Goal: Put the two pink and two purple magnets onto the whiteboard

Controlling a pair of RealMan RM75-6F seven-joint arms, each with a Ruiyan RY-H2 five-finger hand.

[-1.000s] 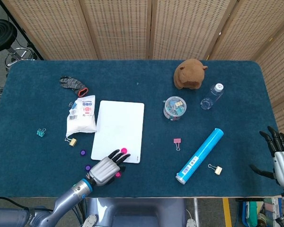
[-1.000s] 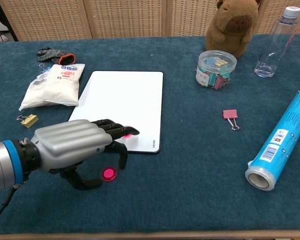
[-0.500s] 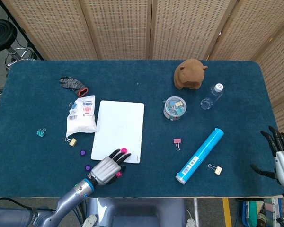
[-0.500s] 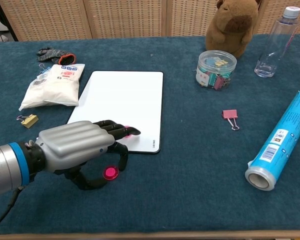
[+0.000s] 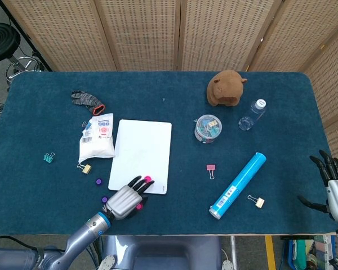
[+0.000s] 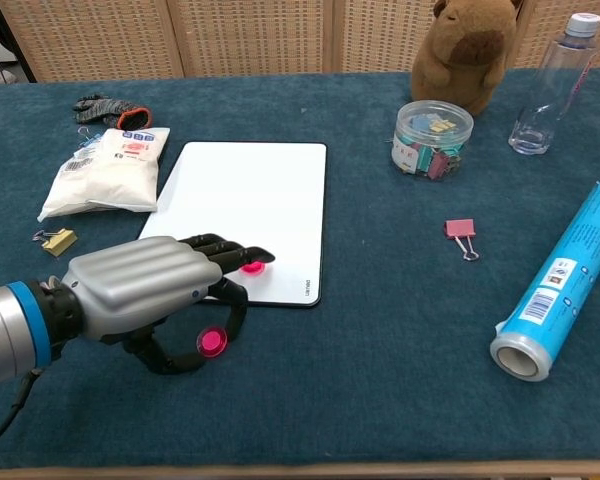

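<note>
Fingers [image 6: 225,250] of the left hand [image 6: 145,285] are stretched forward over the near edge of the whiteboard [image 6: 245,200], while the thumb is curled beneath and a pink magnet [image 6: 211,341] is seen inside that curl, low over the table [image 6: 380,350] just short of the board. Whether the magnet is actually pinched or only enclosed by the thumb cannot be told from these views. A second pink magnet [image 6: 252,266] is seen on the board's near edge, right at the fingertips; it is judged to be placed already. The hand is probably kept low and flat so that the enclosed magnet can be drawn or lifted onto the white surface beside the first.

In the head view, two purple magnets, one [image 5: 98,181] near the board's near-left corner and another [image 5: 104,199] close beside the left hand, are seen on the cloth, not yet on the board. About a quarter of the task is judged done.

The right hand [image 5: 333,188] is held at the table's right edge, well apart from everything, with fingers spread and nothing in them, evidently parked out of the way.
</note>
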